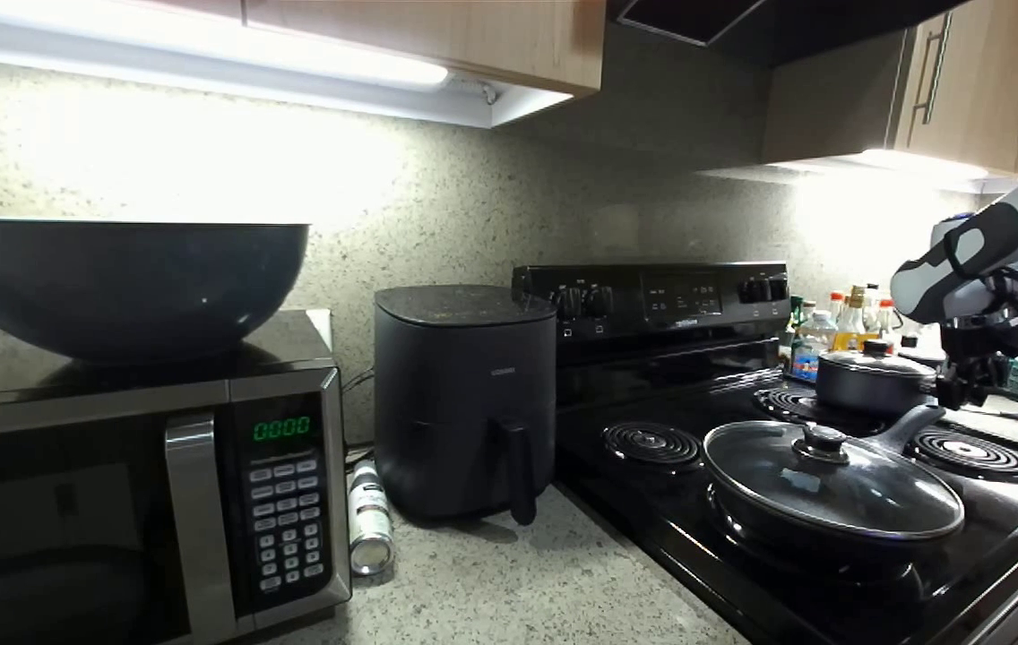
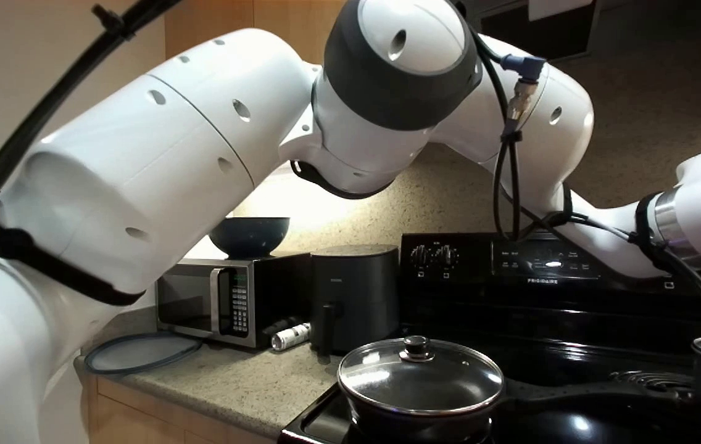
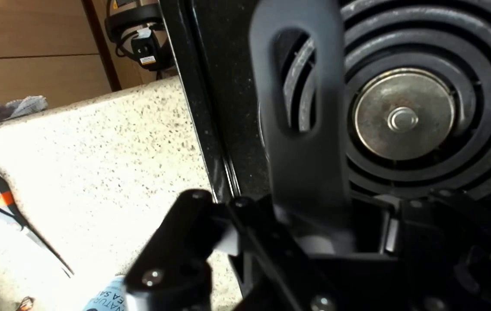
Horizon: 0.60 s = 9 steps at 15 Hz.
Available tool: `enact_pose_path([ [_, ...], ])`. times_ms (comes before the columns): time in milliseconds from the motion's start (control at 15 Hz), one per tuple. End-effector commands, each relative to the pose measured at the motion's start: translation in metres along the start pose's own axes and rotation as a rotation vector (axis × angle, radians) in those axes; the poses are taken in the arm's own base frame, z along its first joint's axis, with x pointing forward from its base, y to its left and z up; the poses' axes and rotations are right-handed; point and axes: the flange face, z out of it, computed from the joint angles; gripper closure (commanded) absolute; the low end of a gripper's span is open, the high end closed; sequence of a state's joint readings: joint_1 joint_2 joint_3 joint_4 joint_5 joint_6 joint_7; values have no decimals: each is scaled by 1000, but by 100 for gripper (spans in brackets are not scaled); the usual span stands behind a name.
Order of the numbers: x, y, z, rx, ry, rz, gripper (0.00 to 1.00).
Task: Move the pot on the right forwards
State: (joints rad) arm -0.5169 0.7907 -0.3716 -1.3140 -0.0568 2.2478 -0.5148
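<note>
Between parted fingers (image 3: 412, 220) | handle (image 3: 310, 166) of pot (image 1: 869, 388) | slotted end (image 3: 331, 86) beyond

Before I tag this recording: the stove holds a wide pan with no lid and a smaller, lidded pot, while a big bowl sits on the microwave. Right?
Not quite: the wide pan does have one, a glass lid with a knob, as both exterior views show. The rest stands: the smaller pot is lidded, and the big bowl sits on the microwave.
</note>
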Motion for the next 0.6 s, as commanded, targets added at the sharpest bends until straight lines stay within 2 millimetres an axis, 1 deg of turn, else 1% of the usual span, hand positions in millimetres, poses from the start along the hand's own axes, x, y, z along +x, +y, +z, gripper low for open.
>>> enact_pose_path([
  [0,-29,6,-20,5,-2,-42,100],
  [133,-28,9,-22,37,-44,13,100],
  [200,-16,6,-8,20,-24,-1,100],
  [400,-19,8,-11,28,-38,3,100],
  [467,-19,8,-11,29,-39,3,100],
  [533,-23,5,-8,17,-39,-7,100],
])
